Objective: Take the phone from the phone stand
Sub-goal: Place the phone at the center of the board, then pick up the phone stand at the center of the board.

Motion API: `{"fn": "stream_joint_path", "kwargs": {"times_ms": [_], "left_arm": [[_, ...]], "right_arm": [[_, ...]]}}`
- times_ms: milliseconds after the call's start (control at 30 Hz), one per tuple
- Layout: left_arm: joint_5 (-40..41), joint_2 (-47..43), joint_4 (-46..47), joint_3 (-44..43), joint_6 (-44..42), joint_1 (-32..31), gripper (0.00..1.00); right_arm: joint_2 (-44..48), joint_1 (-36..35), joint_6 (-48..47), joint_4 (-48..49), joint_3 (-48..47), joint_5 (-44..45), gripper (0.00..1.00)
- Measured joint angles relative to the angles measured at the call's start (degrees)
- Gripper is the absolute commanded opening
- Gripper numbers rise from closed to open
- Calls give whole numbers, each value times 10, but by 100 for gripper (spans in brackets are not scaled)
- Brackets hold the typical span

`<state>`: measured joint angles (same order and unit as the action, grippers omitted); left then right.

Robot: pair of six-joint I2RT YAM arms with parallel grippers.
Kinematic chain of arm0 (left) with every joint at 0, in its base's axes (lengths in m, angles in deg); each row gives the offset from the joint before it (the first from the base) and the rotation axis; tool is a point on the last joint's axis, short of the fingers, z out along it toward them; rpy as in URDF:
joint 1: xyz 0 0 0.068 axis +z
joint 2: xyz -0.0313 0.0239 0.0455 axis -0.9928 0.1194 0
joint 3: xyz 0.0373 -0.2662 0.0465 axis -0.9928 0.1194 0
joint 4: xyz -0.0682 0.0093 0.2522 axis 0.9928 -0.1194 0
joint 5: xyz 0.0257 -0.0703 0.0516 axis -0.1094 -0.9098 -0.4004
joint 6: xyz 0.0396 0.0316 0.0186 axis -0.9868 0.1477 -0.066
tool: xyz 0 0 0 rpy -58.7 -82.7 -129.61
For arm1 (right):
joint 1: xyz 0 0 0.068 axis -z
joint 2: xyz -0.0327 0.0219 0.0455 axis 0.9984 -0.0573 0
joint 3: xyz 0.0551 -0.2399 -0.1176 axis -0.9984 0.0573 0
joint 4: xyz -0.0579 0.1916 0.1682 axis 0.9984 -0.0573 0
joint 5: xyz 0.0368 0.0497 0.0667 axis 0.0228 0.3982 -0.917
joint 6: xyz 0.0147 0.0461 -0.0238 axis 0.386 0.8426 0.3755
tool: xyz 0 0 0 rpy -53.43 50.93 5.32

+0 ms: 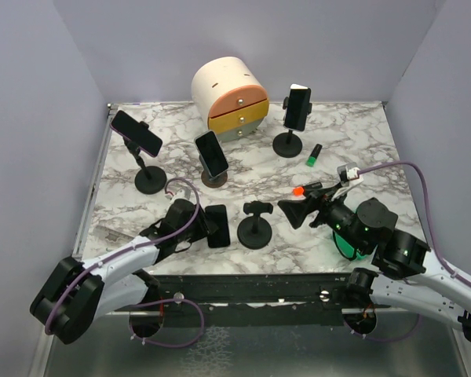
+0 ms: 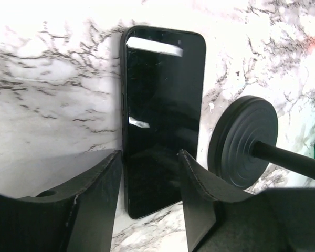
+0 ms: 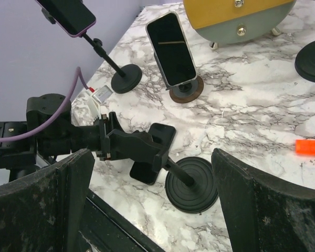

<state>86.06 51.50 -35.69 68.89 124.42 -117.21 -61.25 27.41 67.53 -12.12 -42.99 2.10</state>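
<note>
A black phone (image 1: 217, 226) lies flat, screen up, on the marble table, just left of an empty black phone stand (image 1: 257, 225). My left gripper (image 1: 202, 225) is open at the phone's near end. In the left wrist view the phone (image 2: 163, 105) runs away from the gripper (image 2: 147, 210), its near end between the spread fingers (image 2: 89, 199). My right gripper (image 1: 292, 212) is wide open just right of the stand. In the right wrist view the stand's round base (image 3: 191, 185) and empty clamp (image 3: 131, 147) sit ahead of the gripper (image 3: 152, 205), with the phone (image 3: 163, 135) partly hidden behind the clamp.
Three other phones sit on stands behind: far left (image 1: 137, 132), middle (image 1: 212, 154), back right (image 1: 298, 107). A cream drawer unit (image 1: 229, 96) stands at the back. A green marker (image 1: 315, 155), an orange-tipped item (image 1: 298, 191) and a green roll (image 1: 344, 245) lie on the right.
</note>
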Motion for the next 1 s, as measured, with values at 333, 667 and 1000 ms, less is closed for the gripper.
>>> {"fn": "stream_joint_path", "kwargs": {"times_ms": [333, 667, 1000], "left_arm": [[67, -70, -83, -1, 6, 3, 64], [59, -139, -162, -109, -19, 3, 64], [90, -170, -167, -335, -157, 3, 64]], "right_arm": [[7, 0, -1, -2, 21, 18, 99], [-17, 0, -7, -5, 30, 21, 94], [-104, 0, -28, -10, 9, -29, 83]]}}
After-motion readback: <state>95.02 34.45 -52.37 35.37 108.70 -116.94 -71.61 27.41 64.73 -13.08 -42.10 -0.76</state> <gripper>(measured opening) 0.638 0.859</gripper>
